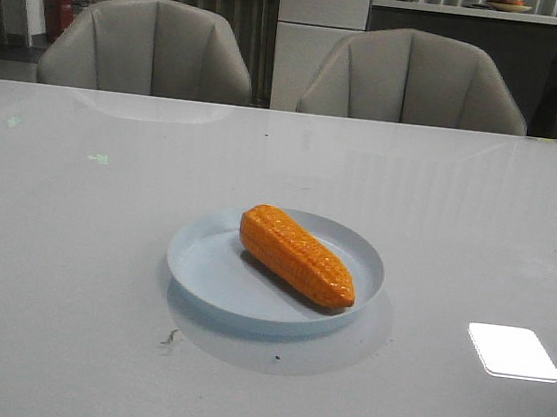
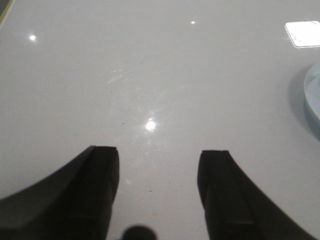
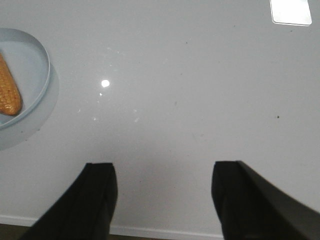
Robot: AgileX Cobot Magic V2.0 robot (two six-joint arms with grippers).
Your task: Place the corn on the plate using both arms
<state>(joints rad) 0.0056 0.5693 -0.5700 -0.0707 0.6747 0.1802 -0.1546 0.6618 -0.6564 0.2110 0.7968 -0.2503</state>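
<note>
The left claw [image 2: 159, 170] is partly open with nothing between its fingers, hanging over bare worktop [image 2: 150, 75]; the right claw [image 3: 164, 187] is a little wider open and empty (the worktop's near edge shows beneath it). Off to the side of each sits the plate [image 1: 202, 265], mid-worktop, with the corn [image 1: 296, 254] lying diagonally across it.
</note>
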